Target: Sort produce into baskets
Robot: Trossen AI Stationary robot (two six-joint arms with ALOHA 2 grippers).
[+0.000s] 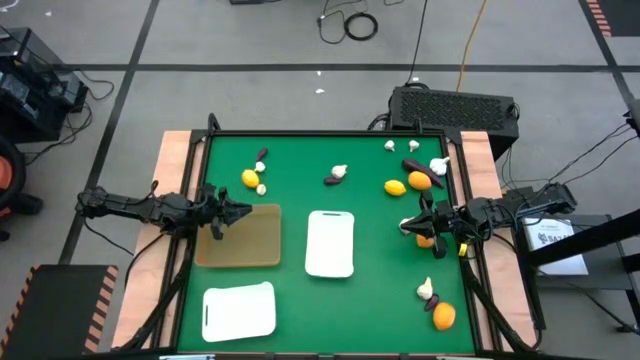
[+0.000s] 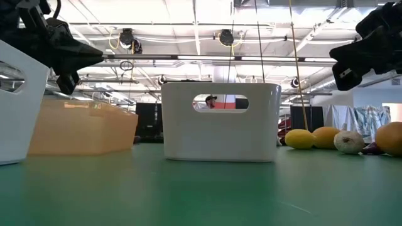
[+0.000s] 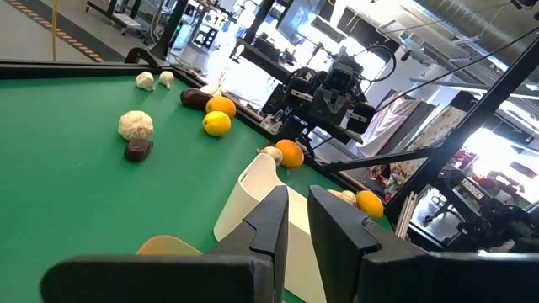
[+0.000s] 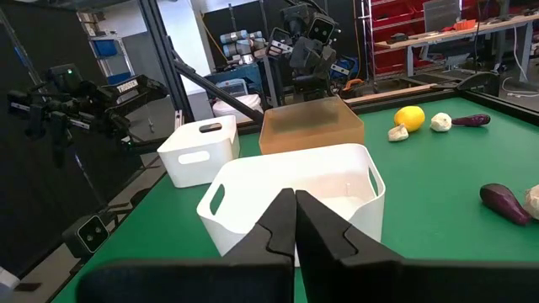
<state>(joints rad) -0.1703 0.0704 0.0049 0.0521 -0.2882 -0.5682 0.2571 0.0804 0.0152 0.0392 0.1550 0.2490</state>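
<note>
Left gripper (image 1: pixel 243 210) hangs over tan basket (image 1: pixel 240 245) near edge facing middle white basket (image 1: pixel 330 243), fingers nearly together with slim gap, nothing seen between them

Right gripper (image 1: pixel 408 224) on other side of middle white basket, fingers pressed together, empty, raised above table, likely waiting

All baskets look empty; sorting barely begun

Produce loose beyond middle white basket: lemon (image 1: pixel 395 187), eggplant (image 1: pixel 420 180), garlic (image 1: pixel 339 172), orange (image 1: pixel 444 316)

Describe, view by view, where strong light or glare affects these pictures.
Low view: bright ceiling lights behind leave both arms as dark silhouettes, with sheen on the green table. Left wrist view: windows beyond the table are washed out white. High view: even light, soft shadows.
</note>
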